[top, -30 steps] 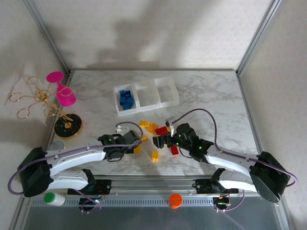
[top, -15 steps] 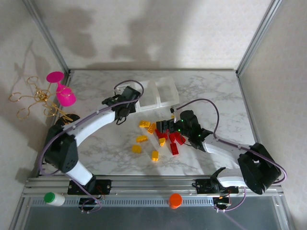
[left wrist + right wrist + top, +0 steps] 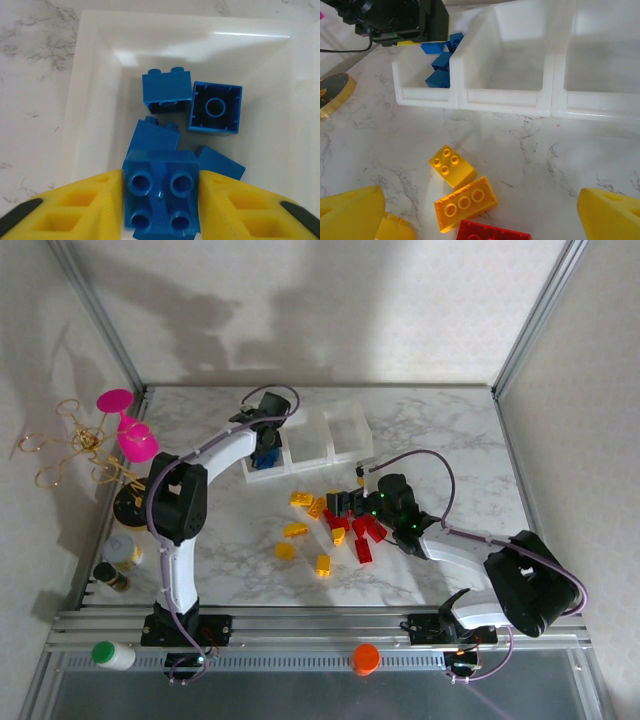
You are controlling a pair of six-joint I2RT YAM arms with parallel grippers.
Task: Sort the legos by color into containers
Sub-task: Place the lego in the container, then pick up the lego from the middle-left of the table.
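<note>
The left gripper (image 3: pixel 161 176) is reaching far forward and pointing down into the leftmost container (image 3: pixel 95 75). It is gripping a glossy blue brick (image 3: pixel 160 202), studs facing the camera, above loose blue bricks (image 3: pixel 216 107). The right gripper (image 3: pixel 480 196) is hovering, spread wide, over yellow bricks (image 3: pixel 452 165).

The left gripper (image 3: pixel 161 212) hangs over a white bin (image 3: pixel 85 75), its yellow fingers (image 3: pixel 80 205) flush against both sides of a studs-up blue brick (image 3: pixel 161 192). Four more blue bricks (image 3: pixel 166 89) lie in the bin, one (image 3: pixel 215 107) hollow side up near its right wall.
</note>
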